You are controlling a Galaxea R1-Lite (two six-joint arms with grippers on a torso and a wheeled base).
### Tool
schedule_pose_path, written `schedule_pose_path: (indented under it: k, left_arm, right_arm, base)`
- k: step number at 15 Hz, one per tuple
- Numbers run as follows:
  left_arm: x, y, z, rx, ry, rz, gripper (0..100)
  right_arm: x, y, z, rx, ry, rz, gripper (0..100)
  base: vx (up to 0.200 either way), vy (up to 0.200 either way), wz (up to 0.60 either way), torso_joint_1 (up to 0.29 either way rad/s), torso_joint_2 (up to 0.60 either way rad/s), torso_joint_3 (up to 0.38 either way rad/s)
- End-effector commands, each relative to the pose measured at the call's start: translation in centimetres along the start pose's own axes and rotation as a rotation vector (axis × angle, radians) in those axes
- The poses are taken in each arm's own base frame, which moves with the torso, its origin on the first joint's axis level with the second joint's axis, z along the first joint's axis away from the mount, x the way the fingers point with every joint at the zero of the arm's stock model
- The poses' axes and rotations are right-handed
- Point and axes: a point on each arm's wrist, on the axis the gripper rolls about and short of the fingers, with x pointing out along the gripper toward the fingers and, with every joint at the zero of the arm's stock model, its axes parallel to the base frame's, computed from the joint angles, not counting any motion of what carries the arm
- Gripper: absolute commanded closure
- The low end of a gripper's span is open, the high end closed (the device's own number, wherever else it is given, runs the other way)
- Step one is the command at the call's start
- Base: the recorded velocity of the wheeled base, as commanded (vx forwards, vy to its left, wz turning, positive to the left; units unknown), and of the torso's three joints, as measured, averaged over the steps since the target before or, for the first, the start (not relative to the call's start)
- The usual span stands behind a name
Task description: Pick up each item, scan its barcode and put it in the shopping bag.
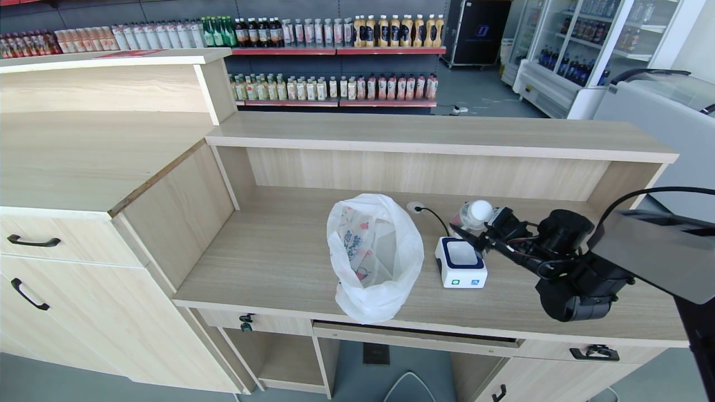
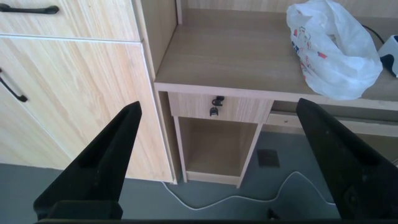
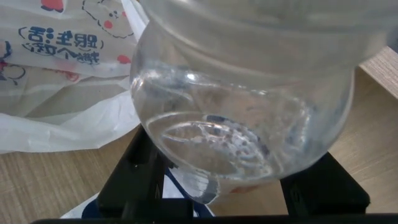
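Observation:
A clear plastic bottle [image 1: 476,214] with a white cap is held in my right gripper [image 1: 475,229], just above the far edge of the white barcode scanner [image 1: 461,269]. In the right wrist view the bottle's rounded base [image 3: 242,118] sits between the black fingers [image 3: 127,183], with the gripper [image 3: 230,186] shut on it. The white shopping bag [image 1: 374,257] stands open on the desk, left of the scanner, with print on its side; it also appears as the bag [image 2: 333,46] and the bag [image 3: 62,74]. My left gripper [image 2: 219,106] is open, low in front of the desk's left end.
A black cable [image 1: 433,215] runs from the scanner to a hole in the desk [image 1: 268,257]. A raised counter ledge [image 1: 435,137] walls the back, and a tall cabinet [image 1: 84,167] stands on the left. A small keyed drawer [image 2: 216,107] sits under the desk edge.

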Motion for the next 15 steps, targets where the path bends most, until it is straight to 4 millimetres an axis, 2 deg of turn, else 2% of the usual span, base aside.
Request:
schedule_pose_path:
  k: [1, 15]
  left_arm:
    - [0.0, 0.0, 0.0, 0.000, -0.001, 0.000, 0]
    - [0.0, 0.0, 0.0, 0.000, -0.001, 0.000, 0]
  right_arm:
    - [0.1, 0.2, -0.2, 0.000, 0.001, 0.002, 100]
    - [1.8, 1.2, -1.5, -0.048, -0.056, 0.042, 100]
  base:
    - [0.000, 0.000, 0.00, 0.000, 0.00, 0.000]
    - [0.000, 0.000, 0.00, 0.000, 0.00, 0.000]
